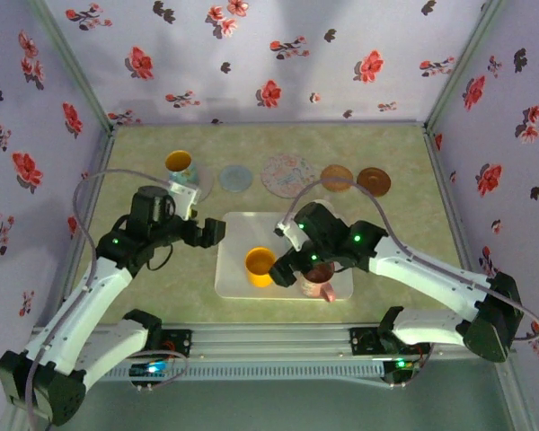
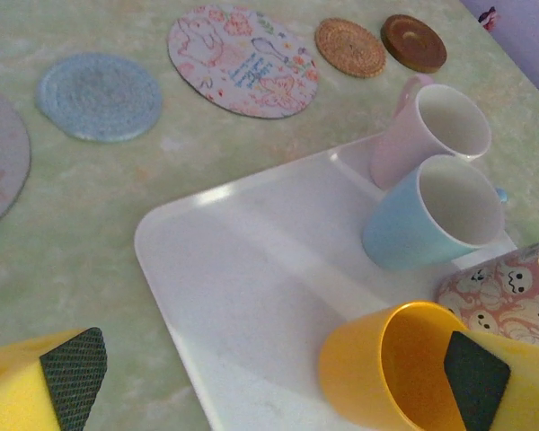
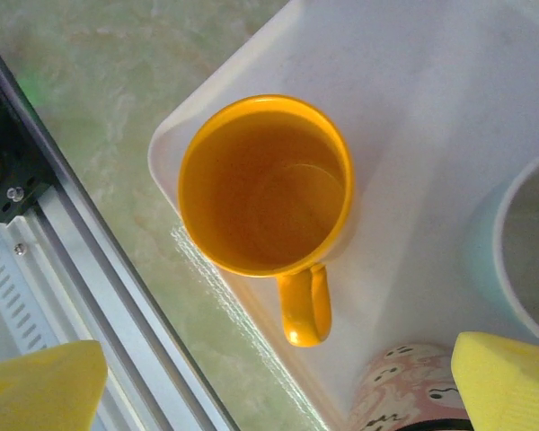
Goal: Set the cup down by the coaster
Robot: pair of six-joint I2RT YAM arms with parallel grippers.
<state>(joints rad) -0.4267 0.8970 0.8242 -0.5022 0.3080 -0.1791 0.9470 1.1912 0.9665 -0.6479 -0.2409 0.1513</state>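
- Right jaws: spread as wide as they go, with nothing between them. They hover over the near middle of the white tray.
- Left jaws: also fully spread and empty, poised at the tray's left edge.
- Yellow mug: we take this as the task's cup. It stands upright and empty in the tray's near left corner, just left of the right jaws. Its handle points toward the patterned cup just beside it.
- Blue cup and pink cup: close together on the tray, beyond the mug.
- Coasters: a row on the surface behind the tray, namely the blue-grey coaster, floral coaster, woven coaster and brown coaster.
- Step in hand, as we judge it: the grasp has not yet been made.
  - We would bring the right jaws left and down to straddle the mug's wall, away from the handle and clear of the patterned cup.
  - We would then close firmly and lift above the tray's lip before carrying the mug back.
  - It should be set down beside a coaster, not on top of it.
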